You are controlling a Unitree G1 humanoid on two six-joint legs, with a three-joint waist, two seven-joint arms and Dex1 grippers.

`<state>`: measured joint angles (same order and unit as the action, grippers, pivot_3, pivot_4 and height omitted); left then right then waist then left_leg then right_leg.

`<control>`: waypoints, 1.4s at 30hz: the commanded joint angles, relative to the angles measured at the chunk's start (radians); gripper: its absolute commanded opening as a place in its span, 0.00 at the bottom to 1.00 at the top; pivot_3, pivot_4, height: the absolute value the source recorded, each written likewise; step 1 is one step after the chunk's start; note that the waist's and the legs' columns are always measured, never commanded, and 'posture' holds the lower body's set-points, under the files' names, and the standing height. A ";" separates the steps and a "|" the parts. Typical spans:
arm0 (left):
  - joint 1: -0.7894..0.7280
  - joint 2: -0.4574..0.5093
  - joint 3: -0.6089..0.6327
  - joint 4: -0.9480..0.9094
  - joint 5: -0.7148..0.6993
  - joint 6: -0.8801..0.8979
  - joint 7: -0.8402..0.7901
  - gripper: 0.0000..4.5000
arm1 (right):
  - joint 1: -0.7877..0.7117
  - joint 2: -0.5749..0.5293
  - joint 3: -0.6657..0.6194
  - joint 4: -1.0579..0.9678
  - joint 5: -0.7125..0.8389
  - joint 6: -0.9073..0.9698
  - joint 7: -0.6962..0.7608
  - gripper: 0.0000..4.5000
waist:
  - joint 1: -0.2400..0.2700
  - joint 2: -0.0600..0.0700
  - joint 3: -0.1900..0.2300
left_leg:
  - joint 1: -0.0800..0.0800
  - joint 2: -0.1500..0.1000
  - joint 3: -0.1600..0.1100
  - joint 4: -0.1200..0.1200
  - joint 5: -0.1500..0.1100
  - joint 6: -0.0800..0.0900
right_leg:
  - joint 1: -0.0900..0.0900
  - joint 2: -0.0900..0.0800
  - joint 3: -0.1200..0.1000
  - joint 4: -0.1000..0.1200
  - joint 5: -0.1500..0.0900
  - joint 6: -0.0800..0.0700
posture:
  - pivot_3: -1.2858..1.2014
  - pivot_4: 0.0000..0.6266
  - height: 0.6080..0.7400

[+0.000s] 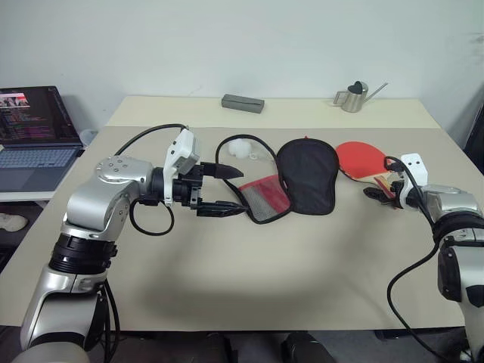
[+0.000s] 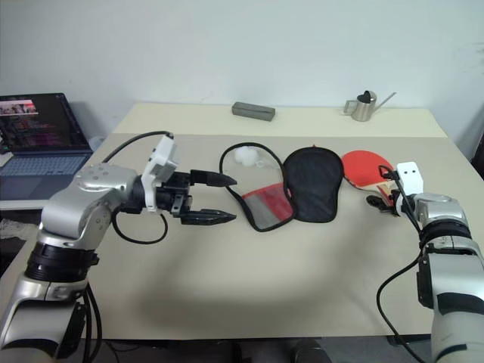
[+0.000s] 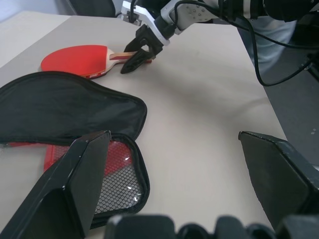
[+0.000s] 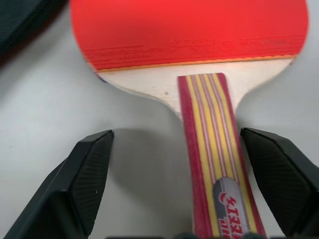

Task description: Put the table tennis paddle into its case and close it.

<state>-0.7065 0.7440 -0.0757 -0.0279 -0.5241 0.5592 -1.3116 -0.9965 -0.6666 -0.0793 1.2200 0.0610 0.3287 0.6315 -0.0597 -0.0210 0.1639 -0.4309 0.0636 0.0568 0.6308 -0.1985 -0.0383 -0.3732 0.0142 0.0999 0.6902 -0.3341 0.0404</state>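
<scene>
Two black fingers of your right gripper (image 4: 174, 184) stand apart on either side of the table tennis paddle's (image 1: 361, 160) striped handle (image 4: 214, 164), with a gap left on each side, so nothing is clamped yet. That straddle is likely there because the handle is the narrow part, easier to pinch than the broad red face. The paddle lies flat on the table (image 1: 302, 265), red rubber up, handle towards your right arm, just beside the case (image 1: 306, 178).

Your left gripper (image 1: 219, 189) hangs above the table with its fingers spread wide, empty, pointing at the case's open end. It looks staged to steady or lift the flap once the paddle comes over.

The case lies unzipped: its black side spread flat, the red mesh panel (image 1: 265, 198) folded out towards your left gripper, the zip edge looped around a clear panel with a white patch. Open like this, it looks ready to take the paddle.
</scene>
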 commanded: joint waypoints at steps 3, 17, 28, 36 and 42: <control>-0.014 0.010 0.025 -0.003 0.001 -0.017 -0.003 1.00 | -0.028 0.002 -0.032 0.010 0.001 -0.026 -0.030 0.57 | 0.000 0.000 0.000 | 0.000 0.000 0.000 0.000 0.000 0.000 | 0.000 0.000 0.000 0.000 0.000 0.000 | 0.52 0.24 1.00; -0.007 0.008 0.038 -0.024 -0.020 -0.016 -0.016 1.00 | -0.013 -0.030 -0.040 0.005 -0.009 -0.020 -0.067 0.24 | -0.003 0.000 0.000 | 0.000 0.000 0.000 0.001 0.000 0.000 | 0.001 0.000 0.000 0.001 0.000 0.000 | 0.52 0.24 1.00; -0.033 -0.012 0.086 -0.010 -0.040 -0.004 0.041 1.00 | 0.002 -0.162 -0.063 -0.022 0.004 -0.035 -0.080 0.24 | 0.008 0.001 0.000 | 0.000 -0.001 0.000 0.000 0.000 0.000 | 0.000 -0.001 0.000 -0.001 0.000 0.000 | 0.52 0.24 1.00; -0.010 -0.001 0.118 -0.019 -0.037 -0.014 0.060 1.00 | 0.048 -0.133 -0.122 -0.324 0.100 0.180 -0.027 0.24 | -0.019 0.001 0.001 | 0.001 0.000 0.000 0.000 0.001 -0.001 | 0.000 0.001 0.001 0.001 0.000 0.000 | 0.52 0.24 1.00; 0.048 0.037 0.182 -0.012 -0.025 -0.030 0.095 1.00 | 0.179 0.007 -0.245 -0.900 0.263 0.622 -0.184 0.24 | -0.023 0.002 0.001 | 0.001 0.001 -0.003 -0.001 0.003 -0.005 | -0.001 0.002 0.000 0.004 0.000 0.000 | 0.52 0.24 1.00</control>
<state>-0.6589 0.7629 0.0620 -0.0270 -0.5464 0.5533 -1.2273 -0.8209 -0.6646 -0.2864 0.4738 0.2742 0.8702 0.4807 -0.0827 -0.0192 0.1647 -0.4301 0.0650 0.0534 0.6297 -0.1956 -0.0431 -0.3742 0.0158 0.0990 0.6947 -0.3342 0.0405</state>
